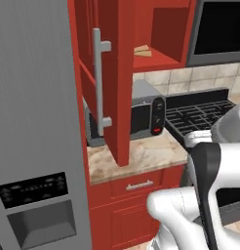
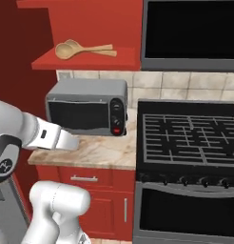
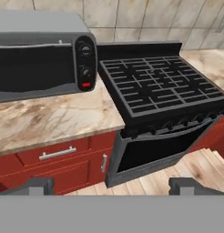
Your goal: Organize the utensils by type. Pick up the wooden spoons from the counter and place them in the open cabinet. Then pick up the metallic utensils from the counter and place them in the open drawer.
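Two wooden spoons [image 2: 83, 49] lie on the red shelf of the open cabinet [image 2: 90, 61], close to its front edge, with the bowls toward the left end and the handles pointing to the right; they lie side by side and seem to touch or cross each other. In the left base view only a small tan piece of them [image 1: 143, 50] shows on this shelf, behind the open cabinet door [image 1: 114, 83] with its long vertical silver handle [image 1: 99, 83]. Under the cabinet, the beige veined counter [image 2: 97, 151] carries a grey toaster oven [image 2: 88, 107] at its back edge, against the tiled wall [image 2: 185, 86]. The front part of the counter is bare stone. A black gas stove [image 2: 190, 133] stands just beside the right end of the counter, and a dark microwave [image 2: 190, 33] hangs above it. Below the counter there is a red drawer front [image 2: 83, 177] with a horizontal silver handle, and it is closed. The gripper [image 3: 112, 185] shows in the hand view as two dark finger tips at the bottom, standing far apart, fully spread, with nothing between them. A grey fridge [image 1: 36, 146] stands at the left end of the counter.
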